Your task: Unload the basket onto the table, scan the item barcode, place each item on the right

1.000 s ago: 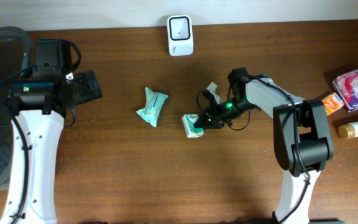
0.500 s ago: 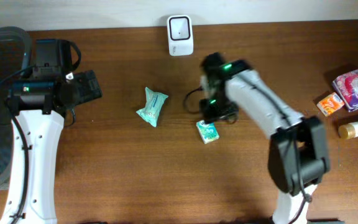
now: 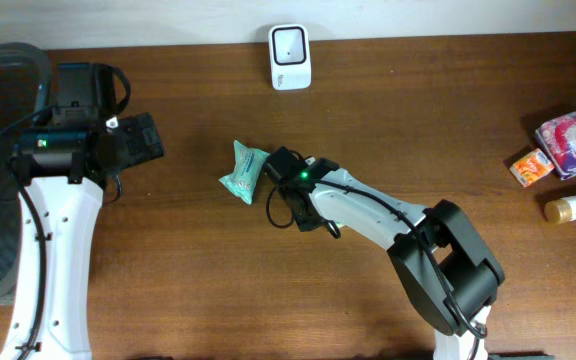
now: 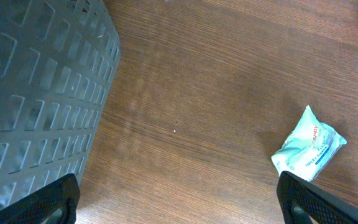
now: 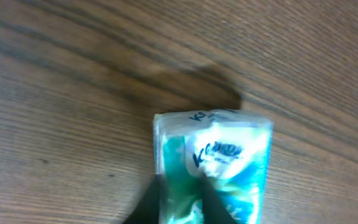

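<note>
Currently, right arm pose: stretched long and low from its base at the near right edge toward the table's middle, wrist pointing to the left side.
Right gripper jaws: closed together, pinching the lower end of the held tissue pack; 2 dark fingertips showing against the wrapper at the bottom of the wrist view.
Held tissue pack: teal and white, blue lettering on its face, a dark shadow on the wood just beyond it; hidden under the gripper from overhead; lifted or resting on the wood, cannot tell.
Left arm pose: drawn in at the left side of the table, wrist beside the grey basket, camera aimed down at the table.
Left gripper jaws: spread wide apart, nothing between them, touching nothing.
Second tissue pack: lying on the table, just beside the right gripper's tip, on its left; touching it or not, cannot tell.
Scanner: white, at the far edge of the table, well apart from the right gripper and the second tissue pack.
Far right of the table: pink packet, small orange packet, pale tube, near 1 another, well apart from both grippers.
</note>
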Robot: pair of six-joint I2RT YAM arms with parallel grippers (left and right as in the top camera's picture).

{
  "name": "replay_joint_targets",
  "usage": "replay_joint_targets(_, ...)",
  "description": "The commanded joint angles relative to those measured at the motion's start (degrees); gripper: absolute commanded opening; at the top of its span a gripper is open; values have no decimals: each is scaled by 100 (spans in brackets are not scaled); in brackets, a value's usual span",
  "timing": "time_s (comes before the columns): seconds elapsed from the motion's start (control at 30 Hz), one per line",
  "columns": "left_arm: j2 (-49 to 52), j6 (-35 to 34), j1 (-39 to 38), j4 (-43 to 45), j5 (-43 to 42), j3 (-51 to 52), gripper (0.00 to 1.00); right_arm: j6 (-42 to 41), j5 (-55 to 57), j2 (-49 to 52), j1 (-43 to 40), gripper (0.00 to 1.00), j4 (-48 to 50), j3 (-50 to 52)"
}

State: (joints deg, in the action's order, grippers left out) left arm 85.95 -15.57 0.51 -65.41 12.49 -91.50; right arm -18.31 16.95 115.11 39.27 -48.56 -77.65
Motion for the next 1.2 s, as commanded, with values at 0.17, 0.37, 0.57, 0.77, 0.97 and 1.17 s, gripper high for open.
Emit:
replay_joint_targets(0.17, -13, 70, 42, -4, 39, -26, 99, 737, -2286, -55, -979, 4, -852, -1088)
replay_joint_targets(0.37, -13, 70, 42, -4, 39, -26, 99, 1812, -6207, -37, -2855, 4, -841, -866)
replay_joint_targets(0.57, -13, 70, 42, -4, 39, -26, 99, 1939, -5993, -37, -3169, 13, -831, -369)
replay_joint_targets(0.77, -13, 70, 42, -4, 39, -26, 99, 951, -2352, -37, -1458, 40, -538, -1165)
replay_joint_targets(0.97, -13, 70, 42, -4, 39, -26, 99, -66, 328, 229, -103, 49, 149, -1075)
replay_joint_targets(1.17, -13, 70, 42, -4, 39, -26, 99, -66, 601, 968, -55, 44, 184, -1075)
